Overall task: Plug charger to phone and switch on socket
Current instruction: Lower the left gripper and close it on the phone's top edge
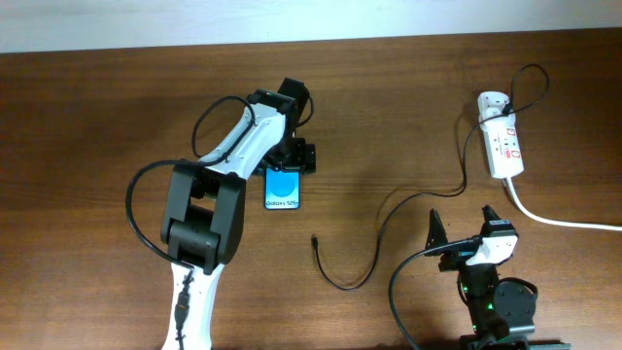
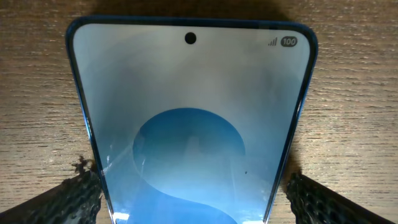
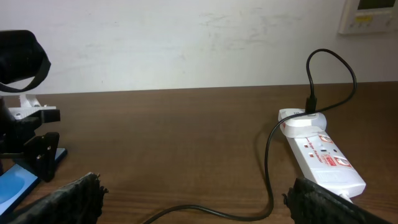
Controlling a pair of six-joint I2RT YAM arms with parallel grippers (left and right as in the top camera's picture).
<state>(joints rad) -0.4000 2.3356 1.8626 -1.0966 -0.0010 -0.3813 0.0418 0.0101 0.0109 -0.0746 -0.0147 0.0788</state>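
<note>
The phone [image 1: 283, 189] lies flat on the table, blue screen up, "Galaxy" text at its near end. My left gripper [image 1: 291, 165] is over its far end. In the left wrist view the phone [image 2: 189, 93] sits between the open fingers of that gripper [image 2: 189, 190], which straddle its sides closely. The charger's black cable [image 1: 389, 216] runs from the white adapter [image 1: 491, 101] in the socket strip [image 1: 504, 148] to its plug tip [image 1: 315, 239], which lies loose on the table. My right gripper [image 1: 463, 229] is open and empty, and the cable [image 3: 267, 162] passes in front of its fingers [image 3: 199, 202].
The strip's thick white cord [image 1: 554, 220] runs off to the right. The wall stands behind the table's far edge [image 3: 186, 88]. In the right wrist view the strip [image 3: 323, 157] is at the right, and the left gripper [image 3: 31, 146] and the phone [image 3: 15, 185] at the far left.
</note>
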